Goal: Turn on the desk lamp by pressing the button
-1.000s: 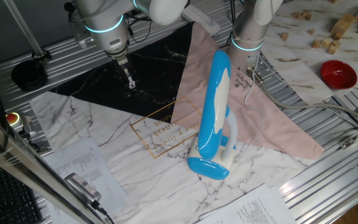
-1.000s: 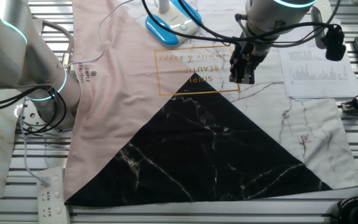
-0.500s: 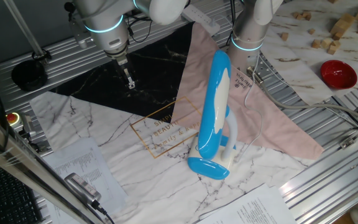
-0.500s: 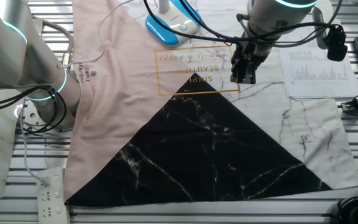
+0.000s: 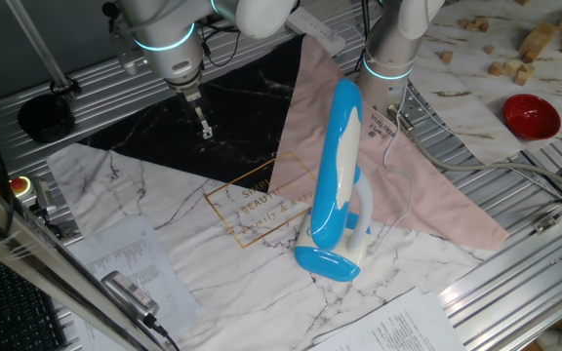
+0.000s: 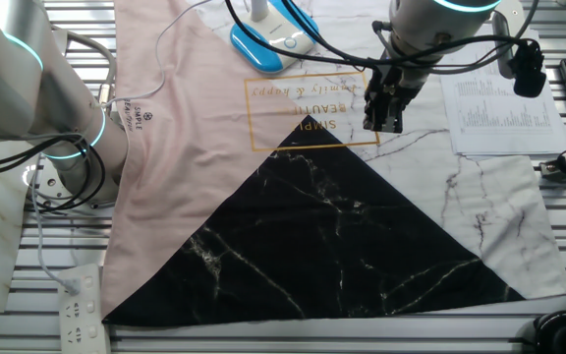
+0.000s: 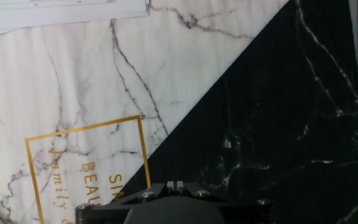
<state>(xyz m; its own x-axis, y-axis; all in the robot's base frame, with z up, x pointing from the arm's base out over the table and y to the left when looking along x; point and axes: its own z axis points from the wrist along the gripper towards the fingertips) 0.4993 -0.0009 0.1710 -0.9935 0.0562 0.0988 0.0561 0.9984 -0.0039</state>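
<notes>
The desk lamp point(image 5: 338, 161) is blue and white and stands on the marble mat with its long head raised above its oval blue base point(image 5: 325, 261). The base also shows at the top of the other fixed view point(image 6: 268, 39), with a small round mark on its top. My gripper point(image 5: 204, 127) hangs above the edge of the black triangle, well to the left of the lamp and apart from it. In the other fixed view the gripper point(image 6: 382, 120) is right of the gold-framed lettering. In the hand view the fingertips point(image 7: 174, 184) touch each other and hold nothing.
A pink cloth point(image 5: 427, 195) lies under and behind the lamp, with the lamp's white cable on it. A second arm's base point(image 5: 390, 49) stands behind the lamp. A red bowl point(image 5: 531, 114) and wooden blocks point(image 5: 525, 44) are far right. Papers point(image 5: 130, 263) lie at the front left.
</notes>
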